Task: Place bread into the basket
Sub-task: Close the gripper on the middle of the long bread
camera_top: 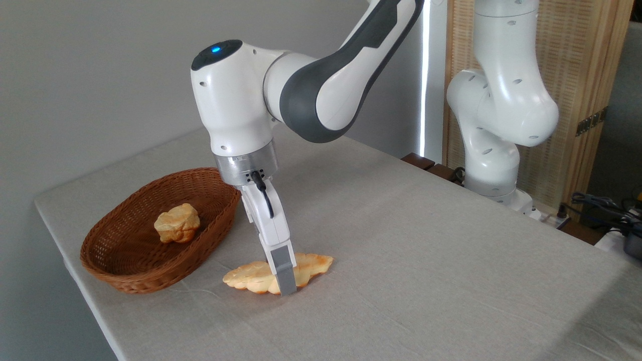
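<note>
Looking at your arm from the fixed camera, you see the gripper [285,281] lowered right onto the bread [311,265], which lies flat on the table [426,260] just to the right of the basket [125,273] and outside it. The near grey finger [284,271] stands in front of the loaf at about its middle, its tip down at the cloth along the loaf's front edge, so the loaf's left end shows on one side of the finger and its shorter right end on the other. The second finger is hidden behind the first and the loaf, so you cannot tell whether the jaws are pressed on the bread or merely standing either side of it. The gripper body leans, its top toward the basket and its tip toward you and to the right.

Your basket sits near the table's left edge, its right rim close to the loaf's left end without touching it. A small lumpy bun [176,223] rests inside it, near the centre.
</note>
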Controlling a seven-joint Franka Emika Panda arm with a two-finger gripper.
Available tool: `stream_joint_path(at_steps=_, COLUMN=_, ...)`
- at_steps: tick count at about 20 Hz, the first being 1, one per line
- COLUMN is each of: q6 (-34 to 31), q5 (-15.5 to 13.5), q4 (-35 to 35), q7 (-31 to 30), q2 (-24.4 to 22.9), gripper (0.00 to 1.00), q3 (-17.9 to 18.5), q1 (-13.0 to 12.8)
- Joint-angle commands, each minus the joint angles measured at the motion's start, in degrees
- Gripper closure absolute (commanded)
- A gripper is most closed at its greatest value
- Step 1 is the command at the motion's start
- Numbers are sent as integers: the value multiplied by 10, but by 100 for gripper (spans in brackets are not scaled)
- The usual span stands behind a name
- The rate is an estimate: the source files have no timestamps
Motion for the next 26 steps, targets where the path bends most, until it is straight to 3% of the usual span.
stream_joint_path(at_steps=1, q6=19, q5=11, q4=-9, q7=12, q2=6, gripper=0, q3=5, q1=-2)
stream_joint_path(at_steps=6, q6=18, q5=11, q4=-9, q7=11, q2=7, gripper=0, q3=5, q1=-3)
stream_joint_path(at_steps=7, q6=16, q5=11, q4=-9, q7=8, q2=6, gripper=6, q3=5, q1=-3)
stream_joint_path(at_steps=9, q6=15, q5=11, q4=-8, q7=10, q2=4, gripper=47, q3=5, q1=-3)
stream_joint_path(at_steps=10, q6=15, q5=11, q4=-8, q7=12, q2=4, gripper=61, q3=5, q1=-3)
stream_joint_path(at_steps=11, q6=15, q5=11, q4=-9, q7=12, q2=4, gripper=66, q3=5, q1=-3)
stream_joint_path(at_steps=26, q6=13, q5=8, q4=6, q7=8, q2=-6, gripper=66, q3=5, q1=-3)
